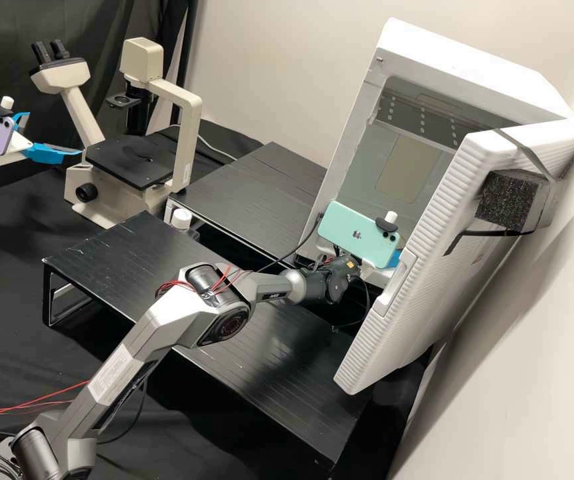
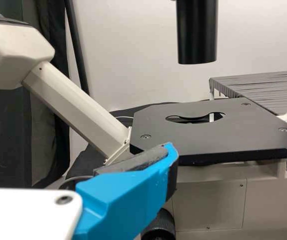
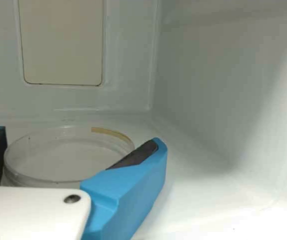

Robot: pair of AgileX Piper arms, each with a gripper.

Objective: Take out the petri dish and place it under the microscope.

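A: Where is the petri dish (image 3: 58,155)?
B: In the right wrist view, it lies flat on the floor inside the white cabinet (image 1: 460,60), clear, with a yellowish strip along part of its rim.
A: And the right tool (image 1: 393,259)?
B: At about 3 o'clock from the middle of the high view, in the cabinet's opening. Its blue fingers (image 3: 131,192) are closed, with the dish between them. Whether either one touches it, I can't tell.
A: What about the left tool (image 1: 54,133)?
B: Spread, and holding nothing. In the high view it hangs at 9 o'clock from the dark stage (image 1: 127,162) of the microscope (image 1: 181,107), near it.
A: Where's the microscope itself?
B: Around 10 o'clock from the middle of that same view, on the black-covered counter (image 1: 0,267). The stage has a cut-out in its top.
A: Anything near it?
B: A white-capped bottle (image 1: 181,219), toward 5 o'clock from the stage, between the near black stand (image 1: 113,247) and the far black stand (image 1: 253,187).
A: And the cabinet's door (image 1: 427,280)?
B: Ribbed, swung open, with a dark foam block (image 1: 510,200) strapped to it.
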